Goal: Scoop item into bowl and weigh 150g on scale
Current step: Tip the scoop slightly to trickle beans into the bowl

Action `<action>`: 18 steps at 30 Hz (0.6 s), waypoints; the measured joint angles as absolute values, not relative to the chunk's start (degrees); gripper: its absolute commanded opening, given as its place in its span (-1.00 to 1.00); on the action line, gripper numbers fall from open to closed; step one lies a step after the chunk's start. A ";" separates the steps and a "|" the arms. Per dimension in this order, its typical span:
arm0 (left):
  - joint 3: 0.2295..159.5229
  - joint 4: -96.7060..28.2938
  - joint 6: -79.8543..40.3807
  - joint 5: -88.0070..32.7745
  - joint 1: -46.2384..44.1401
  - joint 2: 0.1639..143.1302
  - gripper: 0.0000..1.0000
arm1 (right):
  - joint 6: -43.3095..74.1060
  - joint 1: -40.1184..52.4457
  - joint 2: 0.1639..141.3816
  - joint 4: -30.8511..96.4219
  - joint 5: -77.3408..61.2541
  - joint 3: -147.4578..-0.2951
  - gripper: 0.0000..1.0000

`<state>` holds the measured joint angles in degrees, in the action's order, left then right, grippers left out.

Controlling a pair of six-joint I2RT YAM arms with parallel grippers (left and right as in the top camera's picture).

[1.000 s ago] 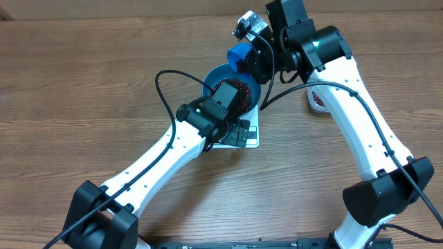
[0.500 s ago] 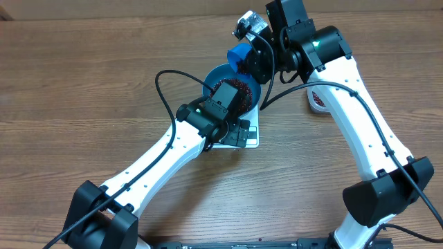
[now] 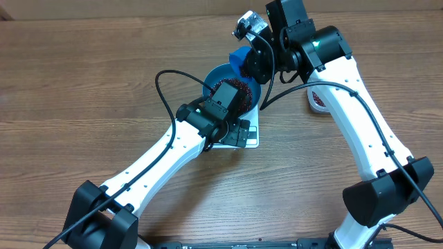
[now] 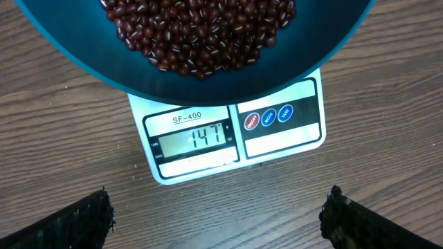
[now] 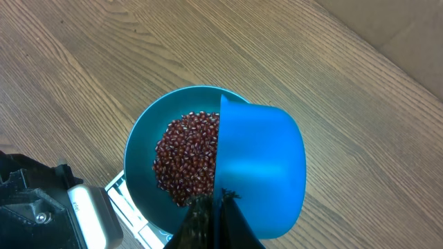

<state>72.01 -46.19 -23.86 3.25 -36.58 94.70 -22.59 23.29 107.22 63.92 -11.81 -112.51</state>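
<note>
Resting on the scale (image 4: 280, 145), the blue bowl (image 4: 208, 86) holds a heap of small dark red beans (image 4: 201, 34). The left wrist view cuts the bowl off at 12 o'clock, so only its near wall and part of the heap show. The scale pokes out from under the bowl at 6 o'clock, with its display (image 4: 190, 136) reading 147 and three round buttons (image 4: 268, 117) at the display's 3 o'clock; the rest of its top is hidden beneath the bowl. The left pincer (image 4: 218, 225) hangs wide open over the wooden tabletop (image 4: 62, 138) with nothing between its fingers (image 4: 76, 221), and only their dark tips enter the view, at 7 and 5 o'clock. From overhead, the left arm's wrist covers most of the bowl and scale, leaving a blue rim, a patch of beans and one white corner. The right pincer (image 5: 211, 221) is closed tight on the rear of a blue scoop (image 5: 259, 166); the handle itself is buried between the dark fingers and cannot be made out. In the right wrist view the scoop hangs over the bowl's 3 o'clock side with its outer shell toward the camera, so whether it holds any beans cannot be told. At the bowl's 3 o'clock in the overhead view, a pale container (image 3: 318, 100) with something red in it peeks from behind the right arm, too hidden to identify.
</note>
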 measured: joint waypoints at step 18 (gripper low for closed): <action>72.01 -46.22 -23.83 3.25 -36.58 94.70 0.99 | -24.75 23.29 107.22 61.95 -12.93 -111.72 -0.93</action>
